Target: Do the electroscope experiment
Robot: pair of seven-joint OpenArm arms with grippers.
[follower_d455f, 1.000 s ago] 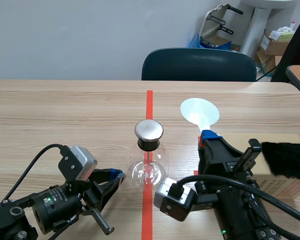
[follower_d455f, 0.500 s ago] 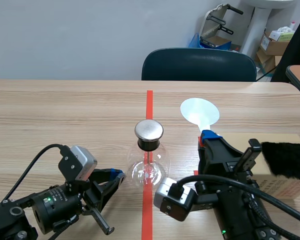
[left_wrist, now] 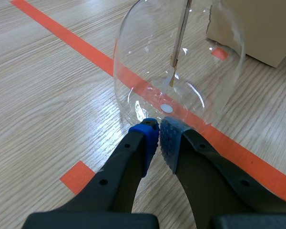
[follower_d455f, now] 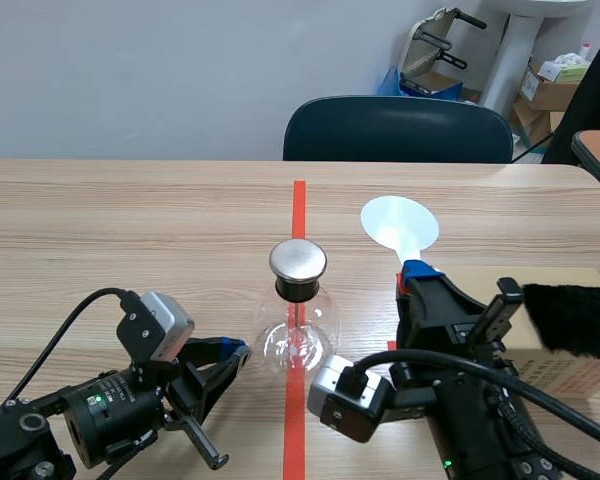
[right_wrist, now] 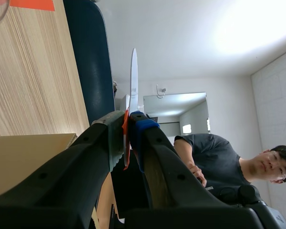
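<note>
1. The wooden surface (follower_d455f: 130, 230) carries everything, and both arms lie low at its near edge.
2. A dark chair (follower_d455f: 400, 130) stands at the far edge of the surface, well beyond both tools.
3. A person (right_wrist: 214, 162) in a dark shirt shows in the right wrist view, past the right tool's fingers.
4. A cardboard box (follower_d455f: 560, 365) sits just beside the right arm on its outer side, with a black furry cloth (follower_d455f: 575, 320) lying on top of it.
5. The right tool (follower_d455f: 412, 272) points up and away from the robot. Its fingers are clamped on the stem of a pale round paddle (follower_d455f: 398, 222), whose disc stands above and beyond the fingertips.
6. The left tool (left_wrist: 158, 133) lies low on the surface with its blue pads pressed together and nothing between them.
7. The glass flask (follower_d455f: 298, 335) of the electroscope stands upright on the red tape line, directly ahead of the left tool's tips and very close to them. Whether they touch cannot be told.
8. A round metal cap (follower_d455f: 298, 261) tops the flask, between the two tools and above the left one.
9. A thin rod (left_wrist: 180, 43) hangs inside the glass, ahead of the left tool.
</note>
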